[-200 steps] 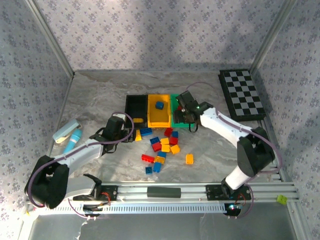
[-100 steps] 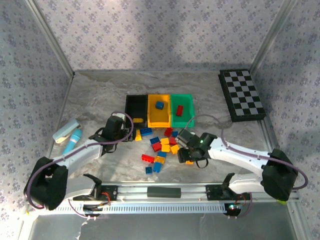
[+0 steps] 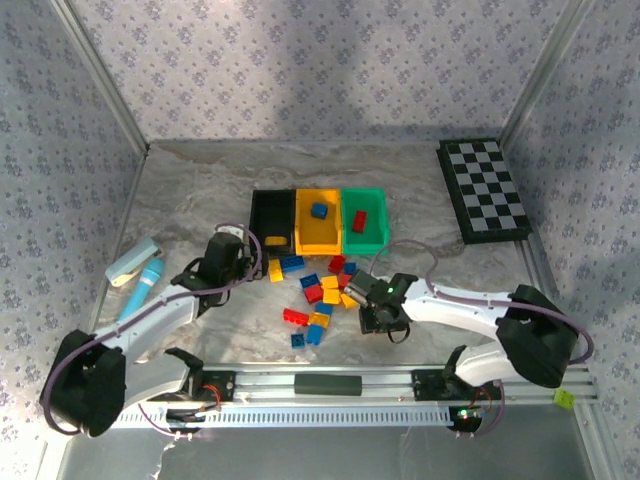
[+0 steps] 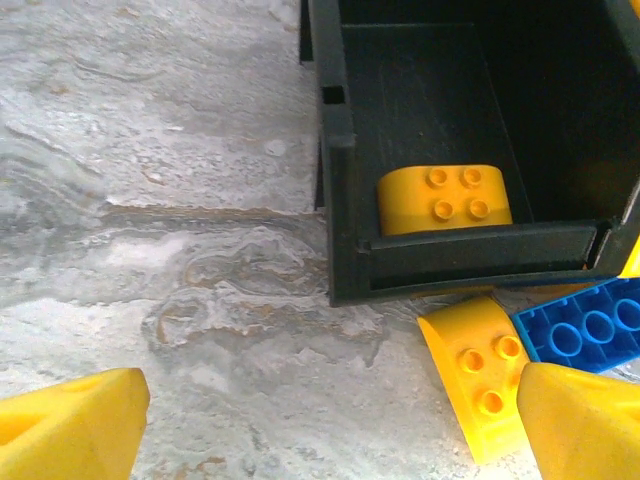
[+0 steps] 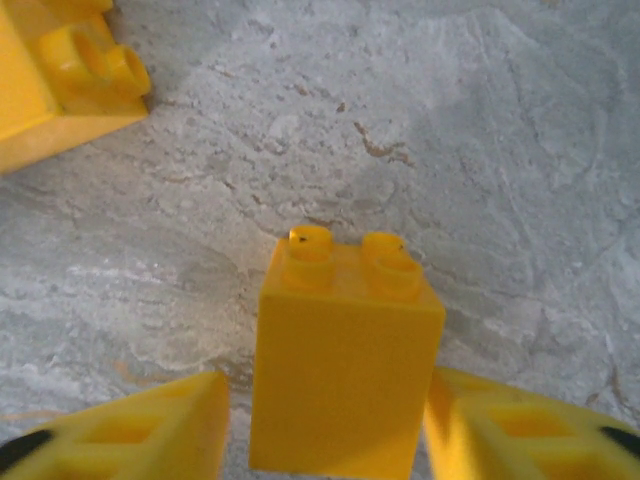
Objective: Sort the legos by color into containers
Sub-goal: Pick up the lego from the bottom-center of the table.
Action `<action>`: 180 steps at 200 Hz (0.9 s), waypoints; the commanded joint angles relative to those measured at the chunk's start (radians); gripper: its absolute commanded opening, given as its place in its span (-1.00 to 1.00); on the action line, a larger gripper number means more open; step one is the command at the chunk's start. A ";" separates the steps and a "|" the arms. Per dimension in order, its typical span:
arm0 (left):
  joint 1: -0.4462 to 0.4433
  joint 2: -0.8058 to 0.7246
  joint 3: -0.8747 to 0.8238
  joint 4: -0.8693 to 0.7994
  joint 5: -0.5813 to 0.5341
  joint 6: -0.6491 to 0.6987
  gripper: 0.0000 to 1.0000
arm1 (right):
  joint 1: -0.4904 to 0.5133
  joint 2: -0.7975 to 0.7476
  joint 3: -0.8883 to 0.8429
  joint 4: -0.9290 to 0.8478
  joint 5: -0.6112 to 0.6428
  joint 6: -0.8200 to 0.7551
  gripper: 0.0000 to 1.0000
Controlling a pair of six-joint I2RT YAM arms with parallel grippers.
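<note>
right fingers (image 5: 130,430) spread astride yellow brick (image 5: 345,360) — left fingers (image 4: 70,420) spread near black bin (image 4: 345,200)

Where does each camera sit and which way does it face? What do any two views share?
Top external: fixed above and behind the bases, looking down at the table; both arms show, left gripper and right gripper included.
Left wrist: low over the table, facing a corner of the black bin; its yellow fingers at the bottom corners.
Right wrist: looking down at an upright yellow brick between its fingers.
Shared: top external and left wrist catch the black bin with a rounded yellow brick inside.
</note>
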 commanded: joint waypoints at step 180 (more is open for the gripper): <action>0.255 -0.178 -0.128 -0.007 0.153 -0.173 0.73 | 0.033 0.614 0.995 -0.101 0.109 -0.300 -0.31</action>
